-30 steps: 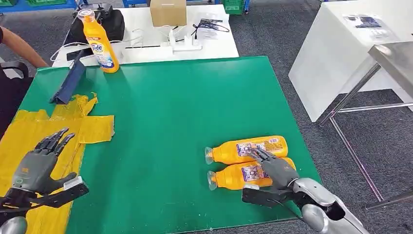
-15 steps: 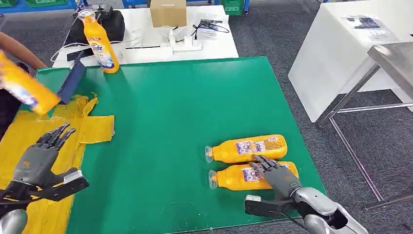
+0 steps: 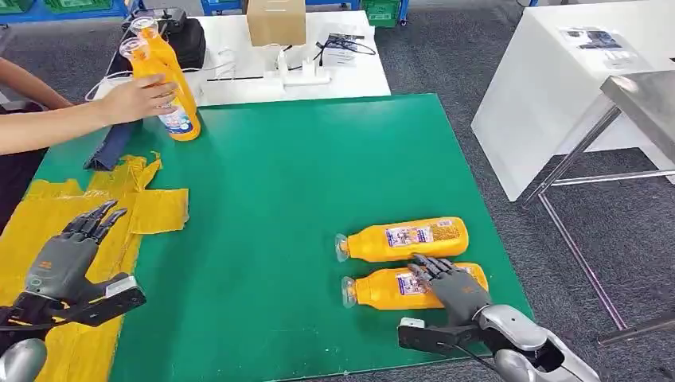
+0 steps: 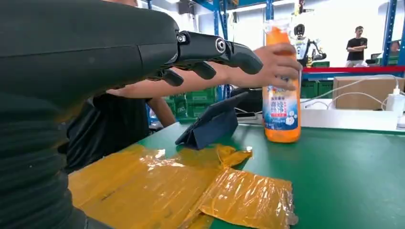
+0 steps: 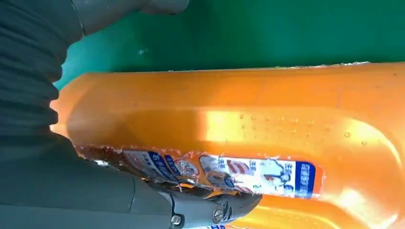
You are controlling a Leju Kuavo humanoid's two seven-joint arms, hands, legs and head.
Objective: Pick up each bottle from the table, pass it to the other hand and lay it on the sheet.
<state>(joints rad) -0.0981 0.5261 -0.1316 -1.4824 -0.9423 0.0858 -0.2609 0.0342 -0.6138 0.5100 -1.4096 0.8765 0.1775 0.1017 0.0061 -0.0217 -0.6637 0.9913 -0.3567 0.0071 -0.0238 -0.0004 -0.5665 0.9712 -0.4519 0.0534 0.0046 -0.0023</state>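
Pickup is the step in hand, judging by the right hand (image 3: 447,285), low and right of centre in the head view, resting fingers-forward on the nearer of two orange plastic bottles (image 3: 410,287) lying side by side on the green table mat (image 3: 302,175). The right wrist view shows dark fingers (image 5: 210,210) against the bottle's printed label, but whether they have closed round the body I cannot tell. The farther lying bottle (image 3: 404,241) sits just beside it, touching or nearly so, clear caps pointing toward frame centre. The next move seems to call for a firm wrap round the smooth, rounded, glossy body, which may slip or roll, then a lift and a carry across to the left hand (image 3: 62,263), which waits open, fingers spread, at the lower left above the crinkled yellow plastic sheet (image 3: 159,208). That sheet looks thin, wrinkled and shiny, with a loose flap on the mat. At upper left a person's hand (image 3: 139,99) grips one of two upright orange bottles (image 3: 169,87) beside a dark folded tablet stand (image 4: 210,125).
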